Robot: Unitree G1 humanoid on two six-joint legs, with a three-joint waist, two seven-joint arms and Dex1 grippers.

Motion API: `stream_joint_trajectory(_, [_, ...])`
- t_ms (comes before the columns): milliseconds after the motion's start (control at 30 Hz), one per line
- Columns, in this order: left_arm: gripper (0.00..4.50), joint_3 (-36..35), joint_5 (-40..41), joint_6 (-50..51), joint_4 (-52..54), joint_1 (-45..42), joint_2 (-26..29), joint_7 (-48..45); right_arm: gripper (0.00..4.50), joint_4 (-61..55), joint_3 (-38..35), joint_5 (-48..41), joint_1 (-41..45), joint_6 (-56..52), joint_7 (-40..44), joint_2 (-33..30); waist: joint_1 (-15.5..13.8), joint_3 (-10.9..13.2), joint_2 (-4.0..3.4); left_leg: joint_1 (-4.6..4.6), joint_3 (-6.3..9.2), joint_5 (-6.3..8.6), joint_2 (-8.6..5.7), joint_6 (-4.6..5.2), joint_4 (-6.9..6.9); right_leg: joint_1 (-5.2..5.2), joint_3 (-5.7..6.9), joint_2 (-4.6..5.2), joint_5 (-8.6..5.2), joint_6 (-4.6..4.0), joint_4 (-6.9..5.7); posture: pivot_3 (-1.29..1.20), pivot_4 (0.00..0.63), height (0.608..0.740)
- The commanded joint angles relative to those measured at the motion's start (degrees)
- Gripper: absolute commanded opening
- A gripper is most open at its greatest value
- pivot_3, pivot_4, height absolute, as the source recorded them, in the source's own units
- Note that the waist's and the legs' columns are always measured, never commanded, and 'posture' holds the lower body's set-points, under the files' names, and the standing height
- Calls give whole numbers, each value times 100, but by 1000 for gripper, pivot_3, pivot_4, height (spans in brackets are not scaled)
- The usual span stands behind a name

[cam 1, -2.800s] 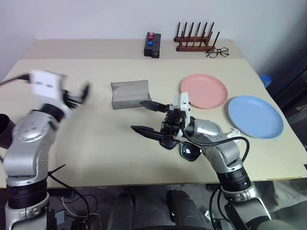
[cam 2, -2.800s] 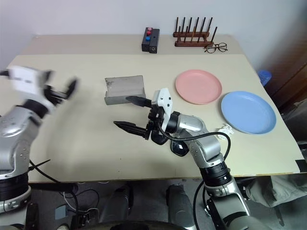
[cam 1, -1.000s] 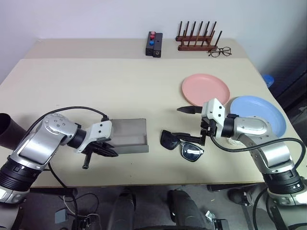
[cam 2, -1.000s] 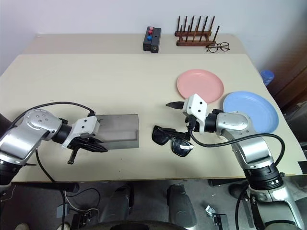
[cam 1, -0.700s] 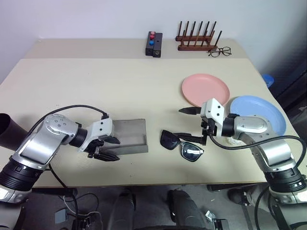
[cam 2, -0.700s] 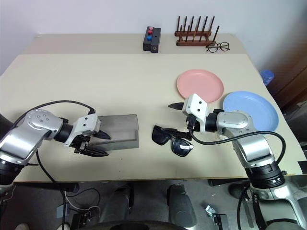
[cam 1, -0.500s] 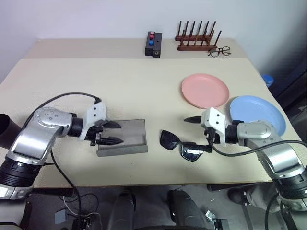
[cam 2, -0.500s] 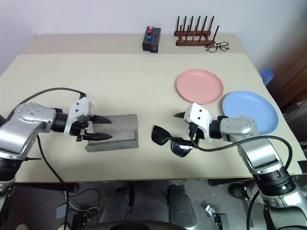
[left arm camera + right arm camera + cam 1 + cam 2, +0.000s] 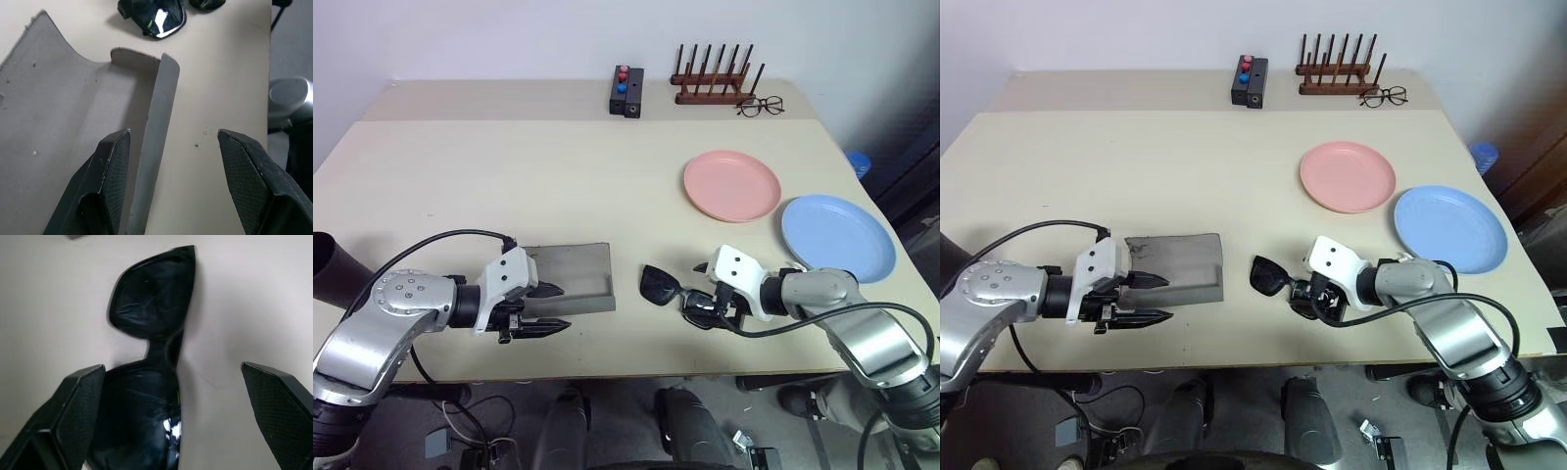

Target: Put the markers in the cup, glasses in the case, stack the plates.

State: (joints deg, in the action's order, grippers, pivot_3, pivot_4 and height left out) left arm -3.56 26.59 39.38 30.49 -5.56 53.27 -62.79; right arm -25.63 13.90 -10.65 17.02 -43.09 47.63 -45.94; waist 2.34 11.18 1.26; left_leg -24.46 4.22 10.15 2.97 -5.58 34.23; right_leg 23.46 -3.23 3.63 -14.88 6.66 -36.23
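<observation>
On the tabletop the grey case lies open at about 7 o'clock, empty. The left gripper sits at its near edge with fingers apart, holding nothing. The sunglasses rest on the bare tabletop at 5 o'clock, just right of the case; the right gripper is down over them, fingers spread wide to either side of the frame, not yet clamped. The pink plate and blue plate lie side by side at 3 o'clock, unstacked. The black cup stands at the 9 o'clock edge. I judge nothing finished yet; the glasses step is under way.
</observation>
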Motion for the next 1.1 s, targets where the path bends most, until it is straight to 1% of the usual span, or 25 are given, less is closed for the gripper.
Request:
stream_joint_trajectory(33, [2887, -196, 174, 32, 370, 151, 7, 181, 4500, -302, 50, 90, 264, -445, -272, 138, 3, 0, 0, 0, 0, 0, 0, 0, -1, 0, 0, 0, 0, 0, 1, 0, 150, 738])
stream_joint_trajectory(233, [2887, -228, 368, 117, 501, 250, -17, 408, 4500, -355, 228, 347, 491, -749, -453, 29, -9, 0, 0, -1, 0, 0, 0, 0, -1, 0, 0, 0, 0, 0, 1, 0, 150, 738])
stream_joint_trajectory(433, [2887, -182, 410, 100, 504, 275, 30, 497, 4500, -301, 351, 634, 700, -637, -498, -93, 4, 0, 0, -1, 0, 0, 0, 0, -1, 2, 0, 0, 0, 0, 1, 0, 150, 738])
stream_joint_trajectory(500, [2942, -159, 421, 99, 497, 244, 28, 519, 3986, -312, 389, 683, 734, -594, -470, -116, 5, 0, 0, -1, 0, 0, 0, 0, -1, 2, 0, -1, 0, 0, 1, 0, 150, 738])
stream_joint_trajectory(533, [2942, -149, 429, 100, 495, 231, 27, 531, 3662, -316, 406, 715, 742, -561, -454, -127, 5, 0, 0, -1, 0, 0, 0, 0, -1, 2, 0, -1, 0, 0, 1, 0, 150, 738])
stream_joint_trajectory(600, [2942, -124, 441, 95, 493, 208, 23, 556, 2678, -317, 476, 820, 756, -450, -415, -180, 3, 0, 0, -1, 0, 0, 0, 0, -1, 2, 0, -1, 0, 0, 1, 0, 150, 738])
stream_joint_trajectory(767, [2942, -88, 460, 73, 498, 203, 14, 598, 23, -290, 606, 1047, 764, -159, -333, -267, 5, 0, 1, -1, -1, 0, 0, 0, -1, 2, 0, 0, 0, 0, 2, 0, 150, 738])
stream_joint_trajectory(1100, [2942, -50, 521, 90, 537, 208, -23, 716, 23, -175, 718, 1336, 767, 197, -259, -215, 7, -1, 1, 0, -1, 0, 0, 0, -1, 1, 0, -1, 0, -1, 2, 0, 150, 738])
